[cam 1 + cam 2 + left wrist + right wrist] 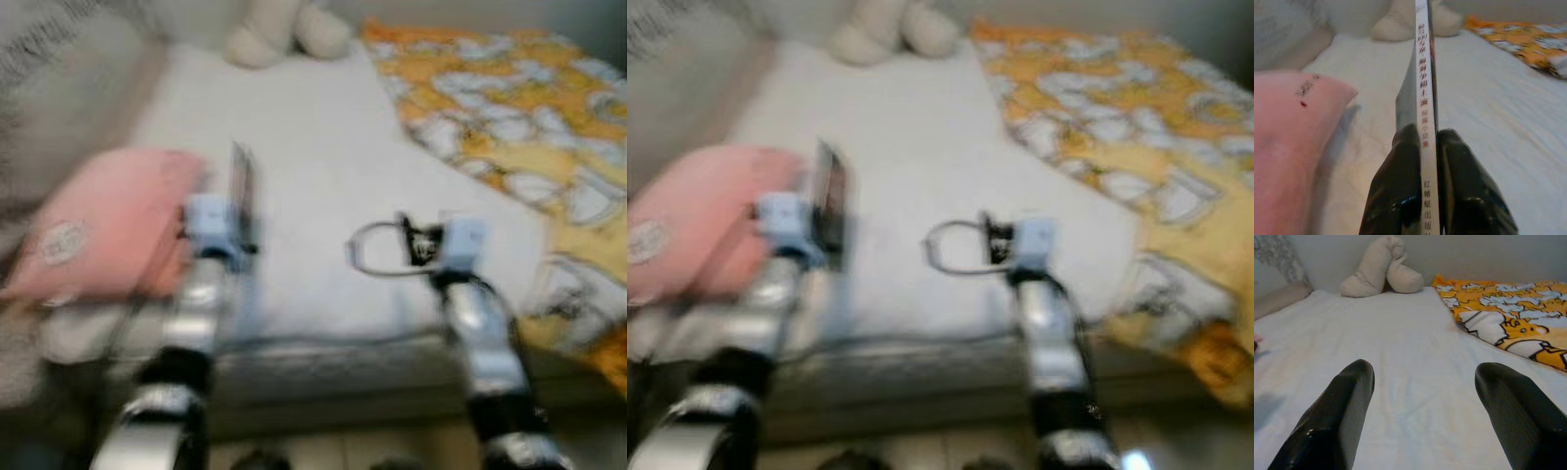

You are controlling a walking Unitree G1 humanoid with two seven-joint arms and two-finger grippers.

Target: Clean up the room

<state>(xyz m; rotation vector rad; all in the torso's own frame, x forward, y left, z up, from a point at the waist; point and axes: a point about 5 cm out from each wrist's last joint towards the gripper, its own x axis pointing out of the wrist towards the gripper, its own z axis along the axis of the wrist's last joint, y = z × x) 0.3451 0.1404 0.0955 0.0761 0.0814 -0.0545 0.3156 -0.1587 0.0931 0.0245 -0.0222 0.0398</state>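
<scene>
White bed sheet (pixel 1410 362) fills scene, head views blurred. Left gripper (pixel 1425 161) at 9 o'clock, fingers clamped on thin book (pixel 1422 73) held upright, spine toward wrist camera, above sheet just beside pink pillow (pixel 103 230). Right gripper (pixel 1422 404) at 3 o'clock, fingers wide apart, holding nothing. Yellow patterned blanket (pixel 509 108) at 2 o'clock. Cream plush toy (pixel 1381 271) at 12, far end.

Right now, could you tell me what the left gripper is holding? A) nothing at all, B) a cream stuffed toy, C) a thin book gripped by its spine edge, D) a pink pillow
C: in the left wrist view the left gripper has its two black fingers pressed against either side of a thin book that stands on edge above the white bed.
</scene>
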